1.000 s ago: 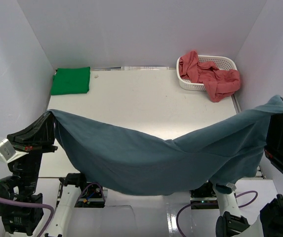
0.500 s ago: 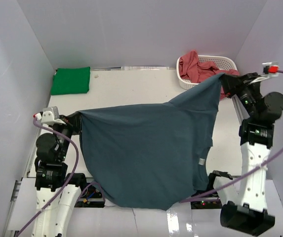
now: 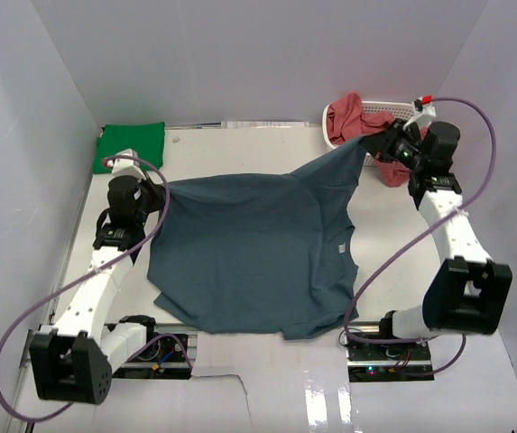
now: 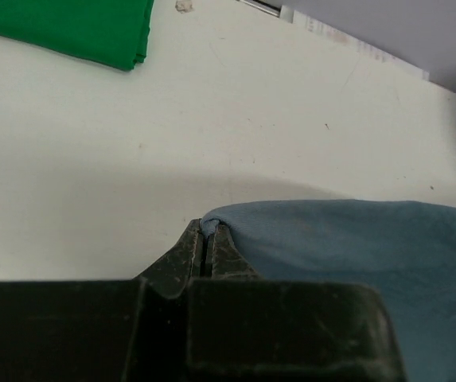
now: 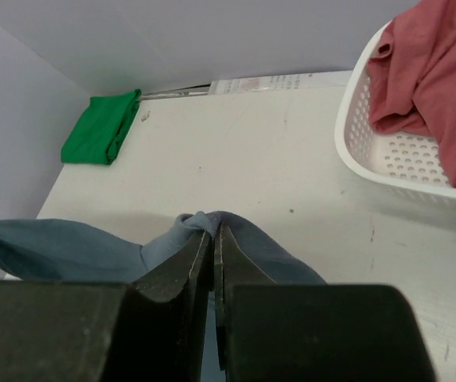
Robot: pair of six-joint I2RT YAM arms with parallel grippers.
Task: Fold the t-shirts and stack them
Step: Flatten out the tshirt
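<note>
One slate blue t-shirt (image 3: 258,253) is lying spread across the middle of the table (image 3: 240,149), its hem reaching the near edge. The left gripper (image 3: 157,192) is pinching the shirt's far left corner, clenched tight on the cloth. The right gripper (image 3: 375,142) is clamping the far right corner, holding it raised just beside the one white basket (image 3: 401,110). One green t-shirt (image 3: 130,146) is sitting folded at the far left. Salmon red t-shirts (image 3: 348,119) are spilling from the basket in a heap, too tangled to count.

You have one t-shirt (image 3: 249,253) lying in the middle of the table (image 3: 240,153); the folded t-shirt (image 3: 130,147) sits back left, the basket (image 3: 386,107) back right, other t-shirts (image 3: 348,119) in it.
</note>
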